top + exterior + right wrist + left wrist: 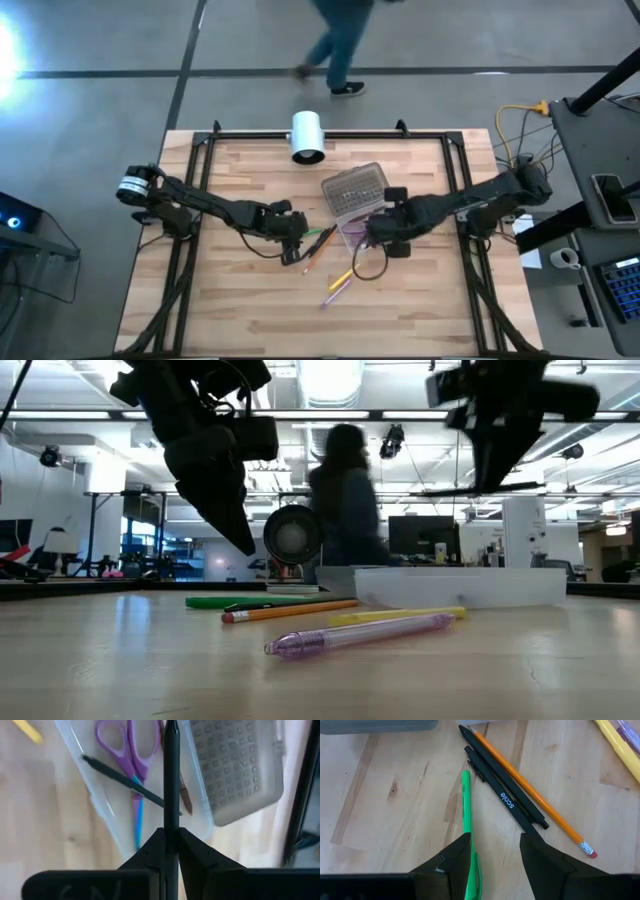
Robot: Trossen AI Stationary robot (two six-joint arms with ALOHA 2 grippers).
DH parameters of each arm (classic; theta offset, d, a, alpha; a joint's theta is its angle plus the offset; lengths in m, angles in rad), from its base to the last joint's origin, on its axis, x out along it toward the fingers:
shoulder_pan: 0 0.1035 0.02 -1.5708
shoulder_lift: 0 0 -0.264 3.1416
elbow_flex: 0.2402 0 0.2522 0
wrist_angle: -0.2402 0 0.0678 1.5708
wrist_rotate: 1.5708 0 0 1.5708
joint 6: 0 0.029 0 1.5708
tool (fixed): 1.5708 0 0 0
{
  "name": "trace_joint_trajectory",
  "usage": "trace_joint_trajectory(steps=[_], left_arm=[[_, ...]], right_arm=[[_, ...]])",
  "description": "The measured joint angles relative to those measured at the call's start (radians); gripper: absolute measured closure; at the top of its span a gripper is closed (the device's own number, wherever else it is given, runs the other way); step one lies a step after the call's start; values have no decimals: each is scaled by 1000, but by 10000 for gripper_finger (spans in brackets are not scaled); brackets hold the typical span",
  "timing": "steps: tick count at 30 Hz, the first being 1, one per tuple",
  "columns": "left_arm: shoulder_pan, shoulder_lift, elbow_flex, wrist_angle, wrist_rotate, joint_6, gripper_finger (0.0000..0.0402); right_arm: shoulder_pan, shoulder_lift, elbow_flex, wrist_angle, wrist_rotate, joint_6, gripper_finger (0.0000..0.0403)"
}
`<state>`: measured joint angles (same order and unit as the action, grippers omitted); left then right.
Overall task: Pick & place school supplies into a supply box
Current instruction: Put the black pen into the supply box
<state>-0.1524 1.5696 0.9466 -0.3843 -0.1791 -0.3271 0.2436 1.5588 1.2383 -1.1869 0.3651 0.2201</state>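
Note:
My left gripper (495, 847) is open and hangs just above the table (243, 542) over four loose supplies lying flat: a green pen (466, 802), two black pens (502, 795) and an orange pencil (530, 795). The green pen runs past one finger; I cannot tell whether they touch. My right gripper (171, 832) is shut on a black pen (171, 775) above the clear supply box (97, 802). The box's grey textured lid (235, 770) lies open beside it. In the box lie purple scissors (131, 750) and a thin black pen and a paintbrush. My right gripper pinches the black pen near its middle between its two fingers. The pen lies across the fingers and sticks out on both sides of them, over the box. It is lifted clear of the box and the table.
A yellow pen (400, 616) and a purple pen (360, 633) lie nearer the table's near edge. A white cylinder (307, 135) lies at the far edge. A dark cable hangs in a loop from my right arm. A person (340, 45) walks beyond the far edge.

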Motion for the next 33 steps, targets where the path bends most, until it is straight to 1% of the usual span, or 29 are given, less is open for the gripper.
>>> trace_joint_trajectory(steps=[3, 6, 10, 14, 21, 25, 31, 33], left_arm=[[0, 0, 0, 0, 0, -4, 247], [0, 0, 0, 0, 0, -18, 247], [0, 0, 0, 0, 0, -55, 247], [0, 0, 0, 0, 0, -92, 247], [1, 0, 0, 0, -4, -113, 247], [2, 0, 1, 1, -5, -128, 247], [4, 0, 1, 0, -4, -128, 247], [6, 0, 1, 0, -4, -128, 247]], right_arm=[[-64, 24, -1, 19, -8, -143, 372], [-118, 55, -10, 82, -57, -264, 371], [-166, 95, -22, 156, -139, -362, 371], [-195, 135, -42, 222, -164, -431, 370], [-243, 158, -119, 326, -191, -466, 369], [-271, 150, -164, 395, -192, -436, 369], [-299, 152, -196, 418, -179, -441, 368], [-302, 152, -207, 422, -181, -428, 363]])
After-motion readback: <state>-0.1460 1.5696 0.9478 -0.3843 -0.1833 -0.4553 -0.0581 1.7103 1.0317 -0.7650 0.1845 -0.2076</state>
